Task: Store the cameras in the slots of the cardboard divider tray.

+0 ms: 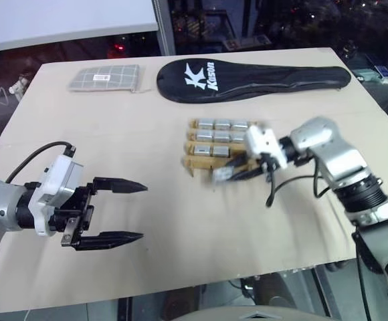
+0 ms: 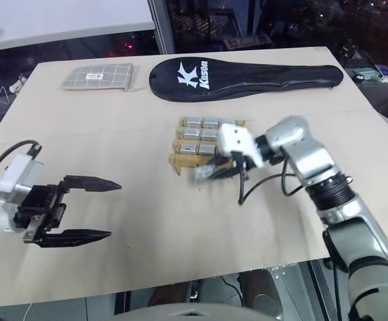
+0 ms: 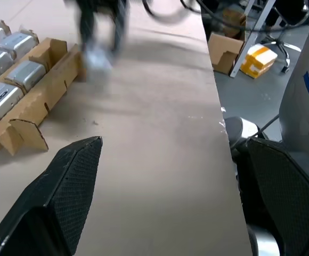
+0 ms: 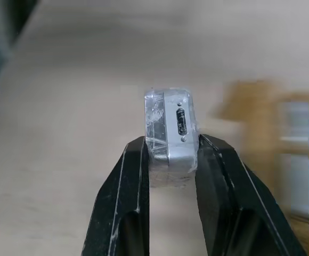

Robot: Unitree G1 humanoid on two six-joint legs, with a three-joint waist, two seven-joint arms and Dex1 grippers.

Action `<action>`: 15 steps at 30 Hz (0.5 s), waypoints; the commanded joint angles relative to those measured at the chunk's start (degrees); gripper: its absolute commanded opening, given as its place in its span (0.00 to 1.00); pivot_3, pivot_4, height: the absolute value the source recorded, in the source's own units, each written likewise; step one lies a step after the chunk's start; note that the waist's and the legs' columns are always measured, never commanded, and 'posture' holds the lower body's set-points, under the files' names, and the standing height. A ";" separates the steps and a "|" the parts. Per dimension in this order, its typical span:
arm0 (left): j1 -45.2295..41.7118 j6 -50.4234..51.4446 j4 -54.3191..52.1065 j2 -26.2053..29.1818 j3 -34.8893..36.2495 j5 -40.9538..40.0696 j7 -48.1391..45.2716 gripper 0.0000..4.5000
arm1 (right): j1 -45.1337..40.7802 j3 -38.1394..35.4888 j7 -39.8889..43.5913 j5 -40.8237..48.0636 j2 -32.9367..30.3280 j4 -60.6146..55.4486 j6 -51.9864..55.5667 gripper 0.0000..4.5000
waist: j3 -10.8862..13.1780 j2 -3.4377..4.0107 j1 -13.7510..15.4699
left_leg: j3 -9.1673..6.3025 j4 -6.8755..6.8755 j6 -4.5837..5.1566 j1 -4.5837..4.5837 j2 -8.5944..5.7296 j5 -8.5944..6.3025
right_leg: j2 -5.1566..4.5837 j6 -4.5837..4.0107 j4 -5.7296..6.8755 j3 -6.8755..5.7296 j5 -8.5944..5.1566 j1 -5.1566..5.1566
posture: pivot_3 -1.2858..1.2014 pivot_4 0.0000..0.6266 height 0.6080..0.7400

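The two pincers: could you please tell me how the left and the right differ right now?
The left pincer is open and holds nothing; the right pincer is shut on a camera. The left hovers away from the cardboard divider tray; the right is at its near edge. Both have black fingers.

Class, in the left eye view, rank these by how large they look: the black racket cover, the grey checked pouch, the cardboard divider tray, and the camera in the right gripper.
1. Black racket cover
2. Cardboard divider tray
3. Grey checked pouch, close to the tray, so that pair is unsure
4. Camera in the right gripper
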 commanded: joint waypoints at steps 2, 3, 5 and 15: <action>-0.90 -2.11 1.32 0.75 -0.67 0.49 -1.05 1.00 | -4.04 -3.66 -1.70 -2.01 -2.42 8.09 -3.86 0.15 | 0.00 0.00 -0.01 | 0.06 -0.01 0.00 -0.01 0.00 0.00 | 0.00 -0.01 -0.01 -0.01 0.00 0.00 | 0.52 0.24 1.00; -0.78 -2.28 1.61 1.01 -0.83 0.64 -1.41 1.00 | -4.53 -3.43 -2.12 -2.63 -2.38 9.41 -4.43 0.15 | 0.00 -0.01 -0.03 | 0.08 -0.03 0.01 -0.01 0.00 0.00 | 0.00 -0.01 -0.03 0.00 0.00 0.00 | 0.52 0.24 1.00; -0.79 -2.55 1.95 1.20 -1.06 0.85 -1.89 1.00 | -5.06 -2.97 -2.70 -3.98 -2.14 11.43 -5.91 0.15 | 0.00 0.01 -0.08 | 0.13 -0.07 0.01 -0.02 0.00 0.00 | 0.00 -0.01 -0.05 0.03 0.00 -0.02 | 0.52 0.24 1.00; -7.03 -1.99 5.52 0.47 -4.01 4.00 6.25 1.00 | -4.85 -2.53 -4.77 -7.09 1.01 16.93 -9.53 0.15 | 0.01 0.02 -0.55 | 0.17 -0.06 0.02 0.00 0.01 0.00 | 0.01 -0.01 0.00 0.10 0.02 -0.03 | 0.52 0.24 1.00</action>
